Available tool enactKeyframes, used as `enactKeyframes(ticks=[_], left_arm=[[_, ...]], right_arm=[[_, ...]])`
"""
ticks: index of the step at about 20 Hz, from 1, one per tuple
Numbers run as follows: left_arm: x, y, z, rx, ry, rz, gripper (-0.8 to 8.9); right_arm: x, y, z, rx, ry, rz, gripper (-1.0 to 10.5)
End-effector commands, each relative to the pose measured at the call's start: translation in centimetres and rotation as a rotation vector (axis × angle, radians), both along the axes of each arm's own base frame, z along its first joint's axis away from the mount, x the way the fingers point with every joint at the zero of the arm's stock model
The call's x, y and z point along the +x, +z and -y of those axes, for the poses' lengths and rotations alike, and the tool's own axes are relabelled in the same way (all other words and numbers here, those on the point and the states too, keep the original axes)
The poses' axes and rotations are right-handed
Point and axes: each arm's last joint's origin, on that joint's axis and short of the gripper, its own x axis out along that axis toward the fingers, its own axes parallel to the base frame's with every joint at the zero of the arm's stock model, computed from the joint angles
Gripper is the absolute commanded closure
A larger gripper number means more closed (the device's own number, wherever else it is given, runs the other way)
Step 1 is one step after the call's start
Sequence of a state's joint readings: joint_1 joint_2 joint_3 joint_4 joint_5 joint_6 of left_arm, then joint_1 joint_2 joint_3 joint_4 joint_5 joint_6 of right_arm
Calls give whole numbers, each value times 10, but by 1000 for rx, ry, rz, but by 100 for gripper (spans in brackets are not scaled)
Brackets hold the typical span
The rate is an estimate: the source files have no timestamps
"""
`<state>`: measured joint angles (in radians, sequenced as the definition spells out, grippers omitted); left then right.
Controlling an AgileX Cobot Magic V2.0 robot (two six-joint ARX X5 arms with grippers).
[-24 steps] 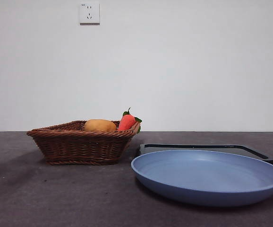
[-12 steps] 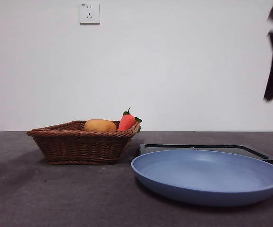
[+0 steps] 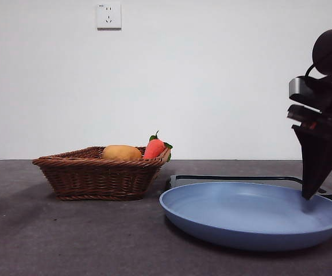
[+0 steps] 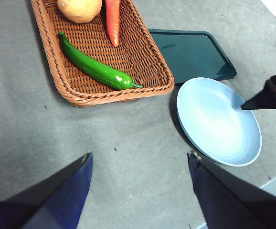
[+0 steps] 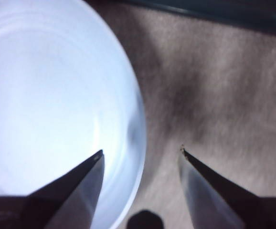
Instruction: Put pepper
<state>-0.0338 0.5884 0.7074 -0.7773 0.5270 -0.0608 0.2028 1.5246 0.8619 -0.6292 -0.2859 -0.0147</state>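
The green pepper lies inside the wicker basket, along its near side; in the front view the basket wall hides it. My left gripper hangs open and empty high above the bare table in front of the basket. Over the right rim of the blue plate my right gripper is low and open. One of its jaws is above the plate and the other above the table, with the gripper holding nothing.
A tan potato and a red-orange carrot share the basket with the pepper. A dark green tray lies behind the plate. The table's edge runs close to the plate's lower right side in the left wrist view.
The right arm has come down from the top right corner to the plate's right rim. Basket, plate and tray have not moved.
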Motion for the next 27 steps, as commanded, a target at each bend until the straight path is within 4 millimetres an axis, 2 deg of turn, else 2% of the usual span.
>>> enactKeyframes(ticks=[1, 5, 9, 13, 17, 21, 24, 27], left_arm=[[0, 5, 0, -12, 7, 12, 463], [0, 5, 0, -14, 9, 9, 463], [1, 6, 0, -38, 31, 1, 463], [17, 11, 2, -83, 65, -36, 464], [55, 20, 18, -31, 97, -133, 464], [109, 23, 52, 38, 99, -204, 464], [152, 18, 78, 123, 141, -256, 464], [191, 4, 98, 136, 172, -335, 464]], right_arm=[[7, -7, -3, -2, 14, -13, 731], [8, -12, -5, 23, 26, -33, 930], [8, -8, -6, 74, 23, -31, 941], [1, 15, -4, 92, 16, 52, 941], [-19, 55, 8, 113, -13, 185, 941], [-43, 90, 27, 126, -72, 317, 941], [-59, 110, 37, 134, -111, 411, 941], [-73, 122, 41, 140, -130, 478, 941]])
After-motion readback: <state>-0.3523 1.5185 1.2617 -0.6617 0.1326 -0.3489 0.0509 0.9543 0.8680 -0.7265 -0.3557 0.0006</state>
